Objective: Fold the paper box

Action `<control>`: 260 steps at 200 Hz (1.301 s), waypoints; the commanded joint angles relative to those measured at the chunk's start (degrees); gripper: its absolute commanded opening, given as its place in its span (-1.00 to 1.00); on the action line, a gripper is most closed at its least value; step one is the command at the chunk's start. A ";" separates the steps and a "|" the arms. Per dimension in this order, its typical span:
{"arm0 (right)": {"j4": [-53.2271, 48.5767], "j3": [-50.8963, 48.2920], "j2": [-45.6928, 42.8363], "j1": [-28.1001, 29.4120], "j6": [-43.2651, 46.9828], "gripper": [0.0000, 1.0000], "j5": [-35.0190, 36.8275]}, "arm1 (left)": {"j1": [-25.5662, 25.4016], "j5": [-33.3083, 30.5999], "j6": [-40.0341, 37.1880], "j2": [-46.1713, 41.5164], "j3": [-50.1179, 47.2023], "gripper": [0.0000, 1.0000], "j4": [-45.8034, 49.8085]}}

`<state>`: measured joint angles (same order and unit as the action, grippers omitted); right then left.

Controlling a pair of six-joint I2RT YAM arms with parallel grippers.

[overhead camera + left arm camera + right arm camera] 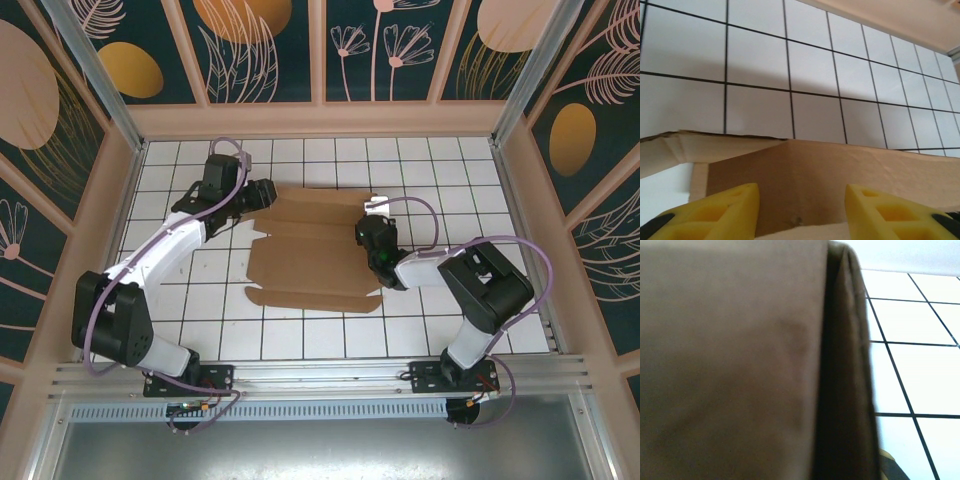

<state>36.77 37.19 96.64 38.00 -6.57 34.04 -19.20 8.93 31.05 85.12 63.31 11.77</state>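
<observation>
Top external view: the paper box (310, 262) was laid flat mid-table, creases running left to right. The right gripper (367, 222), pressed together, was set at its right edge. The left gripper (260, 197), fingers spread, was set at its far-left corner.

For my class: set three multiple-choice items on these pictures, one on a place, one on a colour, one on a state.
1. Where does the paper box lie? A in the middle of the tiled table; B stacked on another box; C hanging from a wall.
2. What colour are the left gripper's fingers? A black; B yellow; C white.
3. How is the box? A closed up; B a mostly flat sheet; C crumpled.
Answers: A, the top view shows it mid-table; B, they are yellow in the left wrist view; B, its panels lie spread on the tiles.
</observation>
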 commanded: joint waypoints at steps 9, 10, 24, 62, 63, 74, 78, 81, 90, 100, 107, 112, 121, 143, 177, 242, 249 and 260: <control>-2.64 0.78 -1.28 0.67 -1.36 -1.00 -0.13 | 0.48 1.03 1.68 -0.16 -3.19 -0.01 -3.70; -2.66 0.78 -1.24 0.67 -1.40 -1.00 -0.17 | 0.48 1.15 1.80 -0.14 -3.28 -0.01 -3.87; -2.67 1.23 -1.13 0.67 -1.22 -1.00 -0.56 | 0.46 3.09 3.30 0.79 -4.59 0.01 -6.13; -2.88 1.90 -0.94 0.60 -1.76 -1.00 -2.21 | 0.45 7.47 8.15 2.96 -7.25 0.02 -12.76; -2.95 1.91 -0.98 0.59 -1.81 -1.00 -2.22 | 0.46 7.58 8.33 2.91 -7.29 0.02 -13.01; -3.04 2.00 -1.01 0.63 -2.19 -1.00 -2.69 | 0.50 8.48 10.87 2.32 -9.95 0.01 -16.53; -3.13 2.05 -0.96 0.58 -2.31 -1.00 -2.99 | 0.54 8.83 11.92 2.03 -10.70 0.01 -18.17; -3.21 2.09 -1.00 0.57 -2.45 -1.00 -3.19 | 0.61 9.05 12.63 1.65 -11.48 0.01 -19.59; -3.21 2.10 -1.04 0.56 -2.62 -1.00 -3.78 | 0.74 9.95 14.81 0.80 -13.53 0.00 -23.92; -3.37 2.02 -1.02 0.50 -2.98 -1.00 -3.95 | 0.92 11.34 17.31 0.25 -15.65 -0.04 -28.55; -3.38 2.10 -1.15 0.50 -3.19 -1.00 -4.11 | 1.20 11.97 19.21 0.10 -16.95 -0.09 -31.83; -3.38 2.09 -1.13 0.50 -3.28 -1.00 -4.23 | 1.27 12.60 20.55 0.09 -18.08 -0.13 -34.66; -3.27 2.02 -1.15 0.50 -3.42 -1.00 -4.49 | 1.50 14.61 23.19 0.33 -20.69 -0.20 -40.78; -3.24 2.04 -1.21 0.48 -3.30 -1.00 -4.65 | 1.66 19.46 30.69 3.00 -24.70 -0.24 -55.68; -3.11 1.83 -1.75 0.50 -3.01 -1.00 -4.34 | 1.78 21.51 35.47 4.29 -27.05 -0.50 -64.77; -3.38 1.83 -1.78 0.32 -0.49 -1.00 -1.28 | 1.86 17.33 30.73 1.72 -27.61 -0.54 -55.99; -3.50 1.92 -1.64 0.32 -0.29 -1.00 -0.37 | 1.83 16.78 29.93 1.26 -27.75 -0.33 -54.59; -3.64 2.08 -1.68 0.28 -0.06 -1.00 1.11 | 1.92 15.01 28.12 -0.48 -27.86 -0.12 -51.05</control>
<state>34.02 38.20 96.05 37.82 -7.60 33.01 -17.15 25.87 63.16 87.96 36.47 -44.88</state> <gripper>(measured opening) 0.097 0.342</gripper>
